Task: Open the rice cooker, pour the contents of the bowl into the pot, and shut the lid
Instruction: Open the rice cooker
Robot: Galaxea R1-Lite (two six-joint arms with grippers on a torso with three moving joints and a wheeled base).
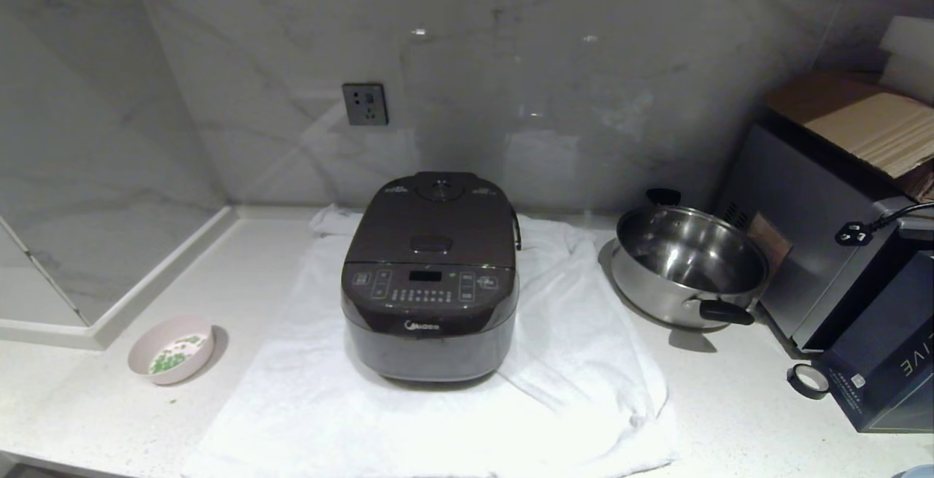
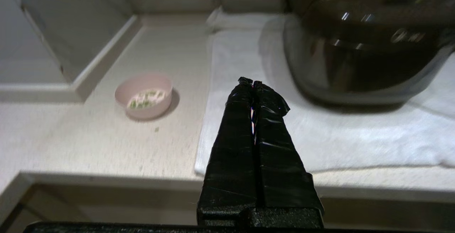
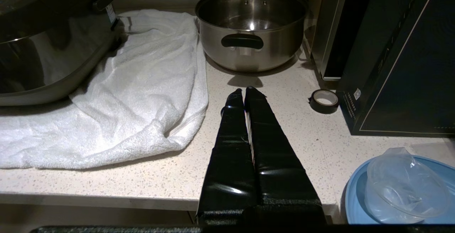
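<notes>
Where the pale speckled stone counter (image 1: 109, 419) carries a rumpled white towel (image 1: 584, 383) across its middle, the large dark brown rounded rice cooker (image 1: 430, 281) stands on that towel, its hinged brown lid (image 1: 438, 219) down and closed, front button panel facing the counter's front edge.

Item, head view only: small round pale pink bowl (image 1: 171, 349) near the counter's left end, off the towel and well apart from the cooker, holding loose green pieces mixed with white bits (image 1: 175, 350); grey wall socket (image 1: 365, 103) on the marble back wall; boxy silver appliance (image 1: 810, 230) at the right end with brown cardboard (image 1: 854, 120) on top. Neither arm shows in this view.

Item, left wrist view only: left gripper (image 2: 252, 82), black-taped fingers pressed together and holding nothing, hanging by the counter's front edge over the towel's left border, between bowl and cooker.

Item, right wrist view only: right gripper (image 3: 244, 90), fingers likewise closed and empty, over bare counter near the front edge; light blue plate (image 3: 355, 197) with a clear plastic container (image 3: 405, 183) at the front right.

Item, head and right wrist views: shiny steel pan with black handles (image 1: 686, 263), empty, beside the towel's right side; black tape roll (image 1: 808, 380); dark blue box (image 1: 890, 354).
</notes>
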